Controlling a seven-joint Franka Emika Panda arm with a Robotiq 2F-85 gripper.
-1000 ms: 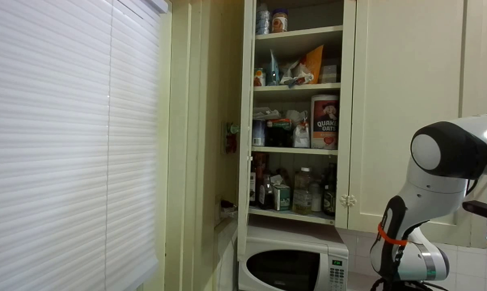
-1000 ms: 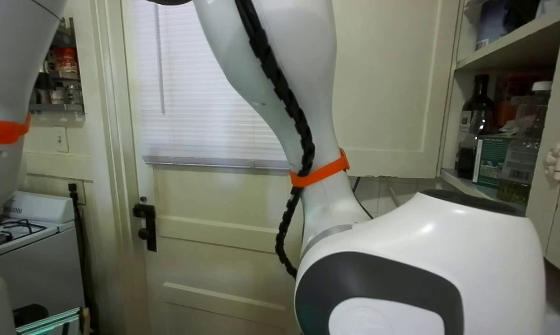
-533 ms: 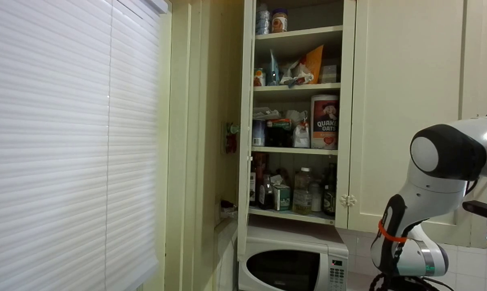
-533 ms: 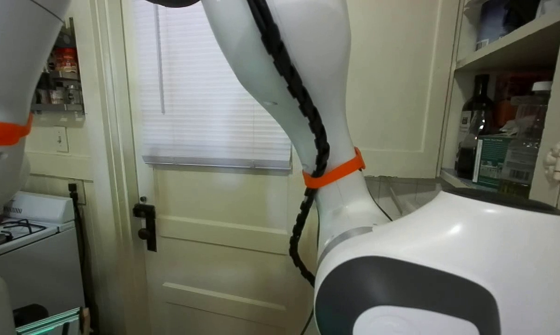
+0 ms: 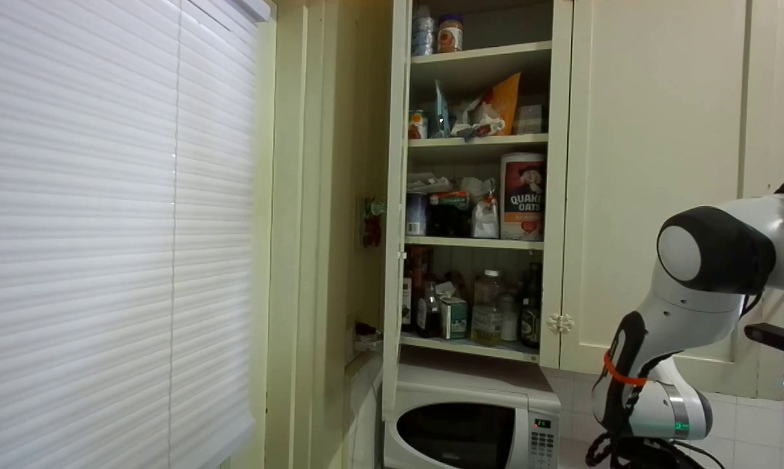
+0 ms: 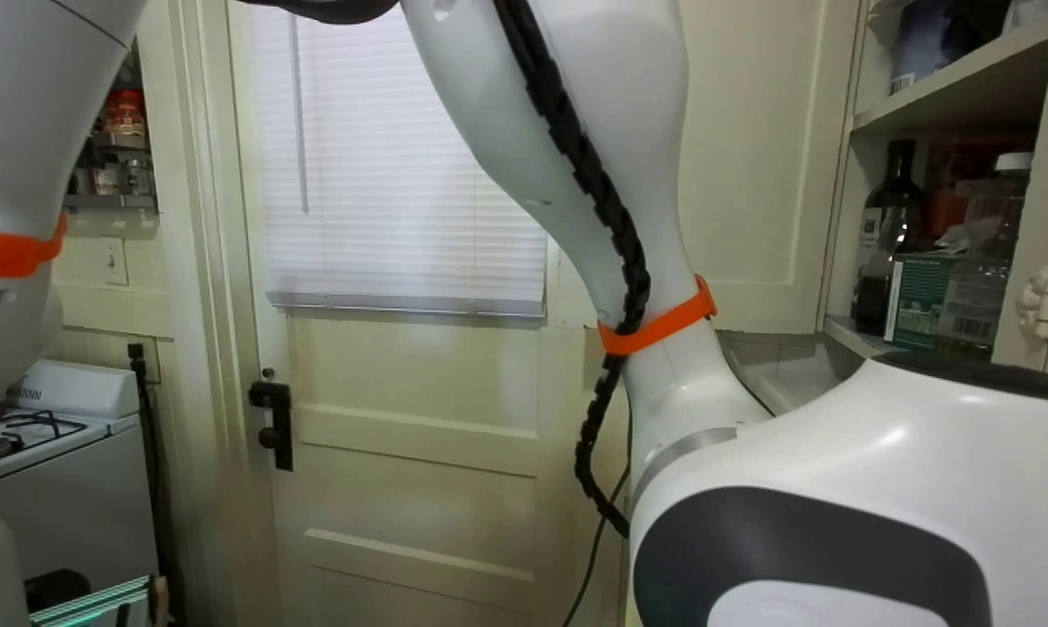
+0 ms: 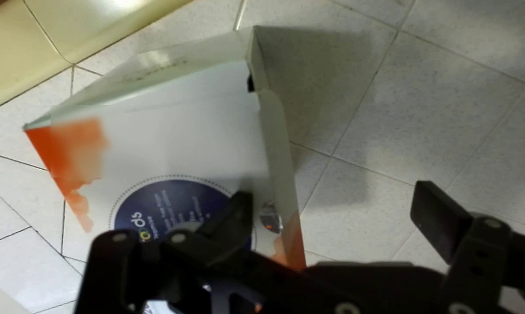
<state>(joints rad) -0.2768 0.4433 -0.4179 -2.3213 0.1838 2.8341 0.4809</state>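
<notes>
While the gripper point(image 7: 334, 196) hangs near the white-and-orange cardboard box point(image 7: 192, 131), its jaws stand wide, gripping nothing | step: seemingly alignment | next: probably calls for finer centring

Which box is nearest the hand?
The white-and-orange box with the navy circle, partly behind the open hand in the wrist view; the green box stands in the cupboard.

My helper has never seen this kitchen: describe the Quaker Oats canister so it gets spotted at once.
In an exterior view, find the open cupboard above the white microwave. Go to the shelf just above the bottles, at its right-hand end. The canister stands upright, taller than the white bag beside it, the only item with a big QUAKER OATS label.
</notes>
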